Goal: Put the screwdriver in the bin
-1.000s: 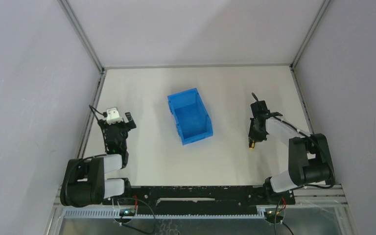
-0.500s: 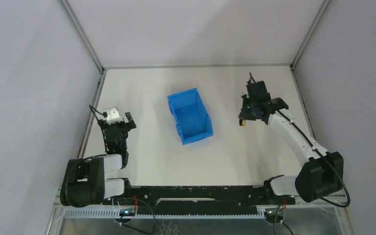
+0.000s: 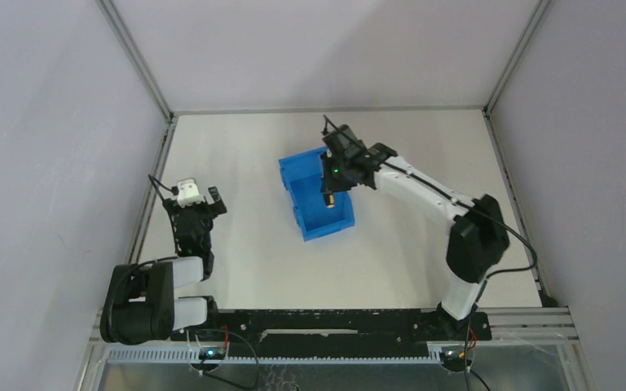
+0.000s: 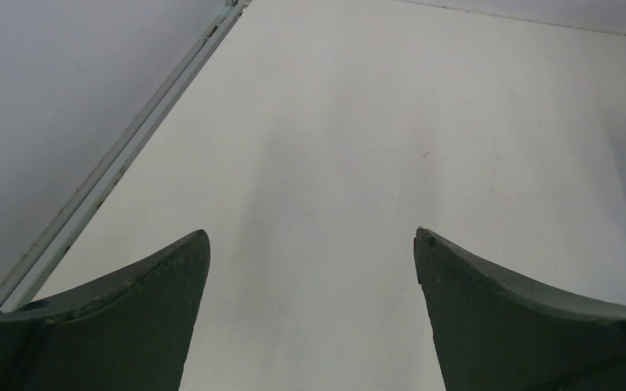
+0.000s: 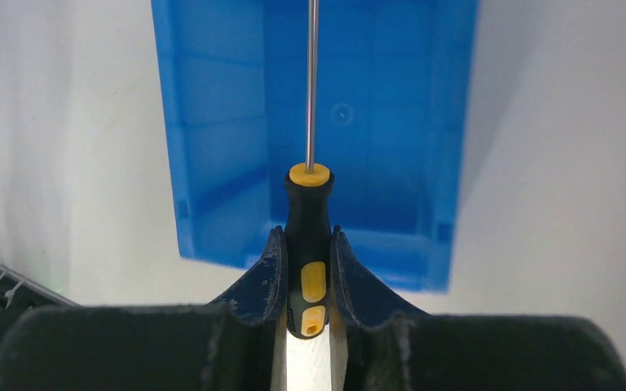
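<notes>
The blue bin (image 3: 316,195) sits mid-table, open top up. My right gripper (image 3: 328,183) hangs over the bin, shut on the screwdriver (image 3: 327,194). In the right wrist view the black and yellow handle (image 5: 307,244) is clamped between my fingers (image 5: 267,273), and the thin metal shaft (image 5: 312,81) points forward above the bin's inside (image 5: 375,114). My left gripper (image 3: 195,195) rests at the left of the table, far from the bin. In the left wrist view it (image 4: 311,240) is open and empty over the bare white table.
Metal frame rails run along the table's left edge (image 3: 156,171) and right edge (image 3: 501,163). Grey walls enclose the table on three sides. The left rail also shows in the left wrist view (image 4: 122,163).
My right arm has swung left and away from me, carrying the screwdriver from the right side of the table to above the bin. The left arm has not moved.
</notes>
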